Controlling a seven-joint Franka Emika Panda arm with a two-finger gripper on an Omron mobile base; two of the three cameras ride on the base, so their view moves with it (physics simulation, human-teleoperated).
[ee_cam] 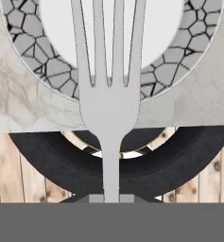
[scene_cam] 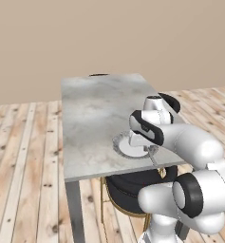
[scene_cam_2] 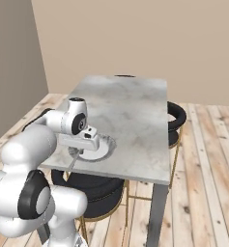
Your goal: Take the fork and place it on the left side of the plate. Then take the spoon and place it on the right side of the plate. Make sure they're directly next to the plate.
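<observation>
One fork (ee_cam: 110, 104) held above the plate (ee_cam: 172, 71).

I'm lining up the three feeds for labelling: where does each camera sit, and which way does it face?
Left base view: behind the arm's left, facing forward-down at the table; arm lower right.
Right base view: behind its right, same table; arm lower left.
Hand view: on the hand, along the gripper, shut on the fork.
All share the plate.
</observation>
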